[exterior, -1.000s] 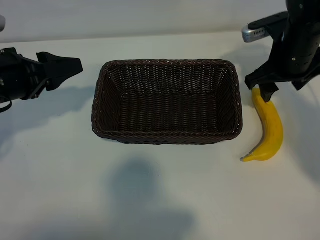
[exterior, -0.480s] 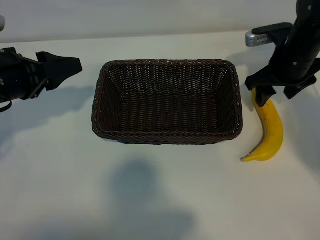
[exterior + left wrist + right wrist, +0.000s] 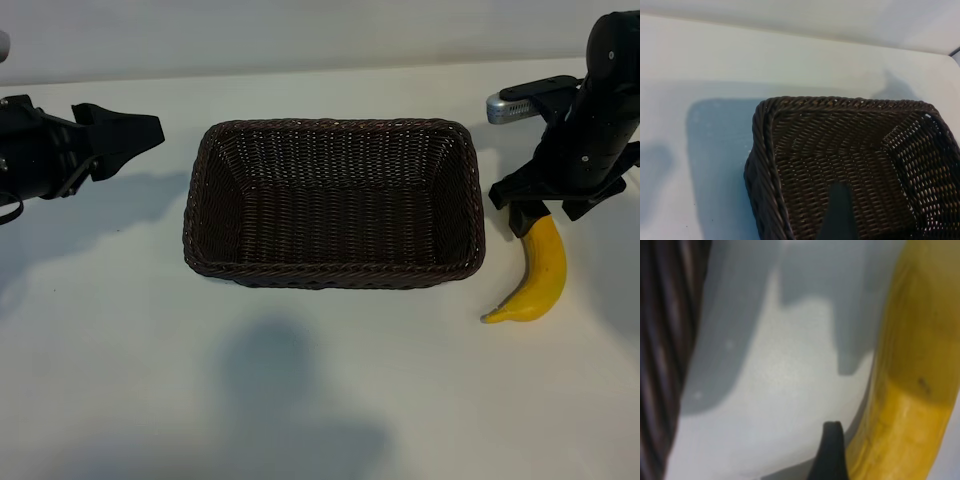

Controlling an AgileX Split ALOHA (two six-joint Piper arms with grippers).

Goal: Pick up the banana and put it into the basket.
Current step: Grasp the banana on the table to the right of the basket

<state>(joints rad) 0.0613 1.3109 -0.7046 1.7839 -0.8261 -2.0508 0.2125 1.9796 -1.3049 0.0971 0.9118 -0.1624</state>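
The yellow banana [image 3: 541, 278] lies on the white table to the right of the dark woven basket [image 3: 330, 276], curving away from it. My right gripper [image 3: 548, 212] stands open, low over the banana's far end, with a finger on each side and that end hidden beneath it. In the right wrist view the banana [image 3: 915, 365] runs close beside one dark fingertip [image 3: 832, 452], and the basket's wall [image 3: 662, 340] is at the edge. My left gripper [image 3: 135, 145] hangs open and parked left of the basket, holding nothing. Its wrist view shows the basket's corner [image 3: 765, 150] and one finger [image 3: 840, 215].
The basket holds nothing. The table's far edge meets a pale wall behind both arms. A grey part of the right arm [image 3: 520, 100] juts out above the banana. Bare white table runs along the front.
My right gripper has come straight down over the banana, covering more of its far end. The banana, the basket and the left arm have stayed put.
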